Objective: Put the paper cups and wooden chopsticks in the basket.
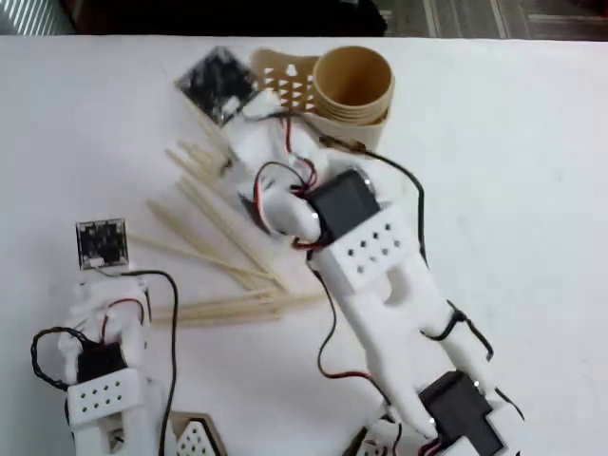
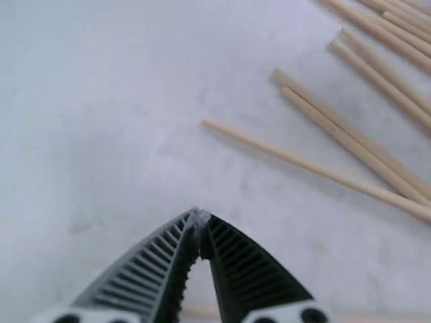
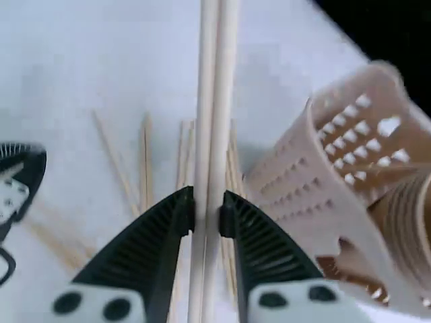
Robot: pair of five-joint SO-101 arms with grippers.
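The right wrist view shows the right gripper (image 3: 207,205) clamped on a pair of wooden chopsticks (image 3: 213,81) just left of the perforated basket (image 3: 323,182). The right arm (image 1: 380,256) covers that grip in the high view, where stacked paper cups (image 1: 353,84) stand inside the basket at the far middle of the table (image 1: 532,190). The left gripper (image 2: 200,219), near left, has its jaws pressed together on nothing, with loose chopsticks (image 2: 350,145) lying to its right, their ends cut off at the left wrist view's edge.

Cups (image 1: 353,84) in basket (image 1: 285,81) (chopsticks (image 1: 228,306) left)
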